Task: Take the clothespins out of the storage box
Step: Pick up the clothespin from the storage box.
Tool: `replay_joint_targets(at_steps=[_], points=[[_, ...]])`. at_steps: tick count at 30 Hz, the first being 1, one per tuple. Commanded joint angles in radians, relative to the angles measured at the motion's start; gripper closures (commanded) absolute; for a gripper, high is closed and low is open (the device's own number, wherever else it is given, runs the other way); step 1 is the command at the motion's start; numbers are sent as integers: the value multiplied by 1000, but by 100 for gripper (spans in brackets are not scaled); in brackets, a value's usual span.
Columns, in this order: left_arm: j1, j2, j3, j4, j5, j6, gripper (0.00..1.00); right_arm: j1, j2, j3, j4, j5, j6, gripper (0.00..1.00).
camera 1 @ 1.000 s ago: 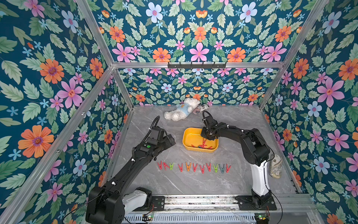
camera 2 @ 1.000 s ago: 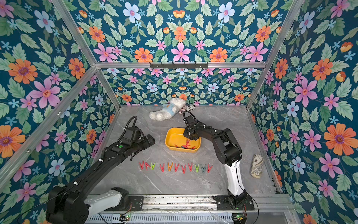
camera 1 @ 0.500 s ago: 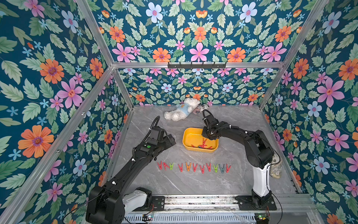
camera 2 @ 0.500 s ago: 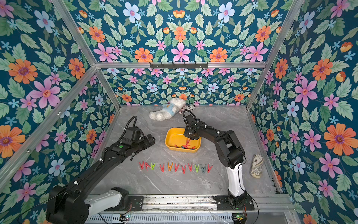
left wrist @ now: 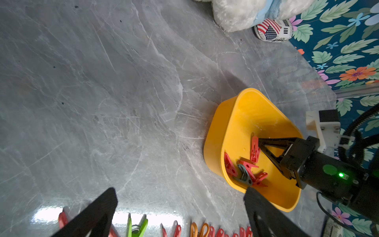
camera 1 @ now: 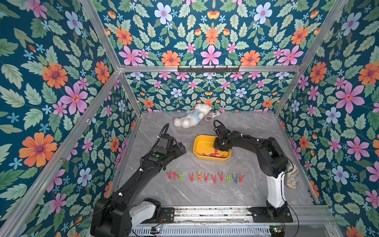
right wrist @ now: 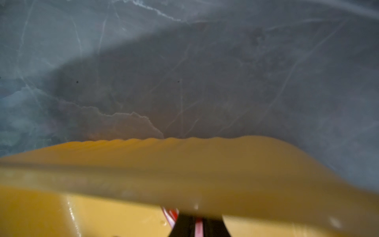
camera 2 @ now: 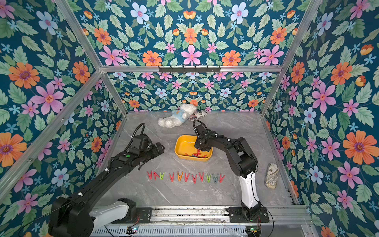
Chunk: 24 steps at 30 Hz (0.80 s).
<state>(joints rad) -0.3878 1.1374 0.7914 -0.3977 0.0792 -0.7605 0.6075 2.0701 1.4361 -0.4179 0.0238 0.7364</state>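
A grey marble counter (camera 1: 256, 195) is seen from above, enclosed by flower-papered walls (camera 1: 61, 82). A white bear (camera 1: 190, 120) lies at the far side. Near the middle sits a yellow box (camera 1: 200, 143), well apart from the bear. In front of the box, eleven pins (camera 1: 205, 176) lie on the counter in a neat row. Most are red, two are green, one is orange and one is grey-blue.

The left claw (camera 1: 181, 146) hovers over bare counter just left of the box, its jaws spread wide and holding nothing. The right claw (camera 1: 217, 150) points down into the near right part of the box with its jaws closed. In the left wrist view its fingertips pinch one end of a red pin (left wrist: 255, 149) inside the box. Whether that pin touches the box floor cannot be told. Just beside it, against the box's near wall, lies a small heap (left wrist: 244, 170) of more red pins and one dark grey one.
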Motion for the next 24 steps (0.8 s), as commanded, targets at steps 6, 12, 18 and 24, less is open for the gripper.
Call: replay_joint_targets(at_steps=[6, 12, 18, 24], points=[[-1, -11, 0, -1, -6, -2, 0, 1, -15, 29, -40, 16, 4, 100], [-2, 2, 8, 22, 19, 1, 0, 0, -91, 34, -54, 57, -3, 100], [-30, 37, 36, 56, 51, 16, 0, -1, -217, -37, -68, 110, -3, 100], [-103, 97, 88, 105, 75, 43, 0, -17, -386, -191, -85, 150, 2, 100]])
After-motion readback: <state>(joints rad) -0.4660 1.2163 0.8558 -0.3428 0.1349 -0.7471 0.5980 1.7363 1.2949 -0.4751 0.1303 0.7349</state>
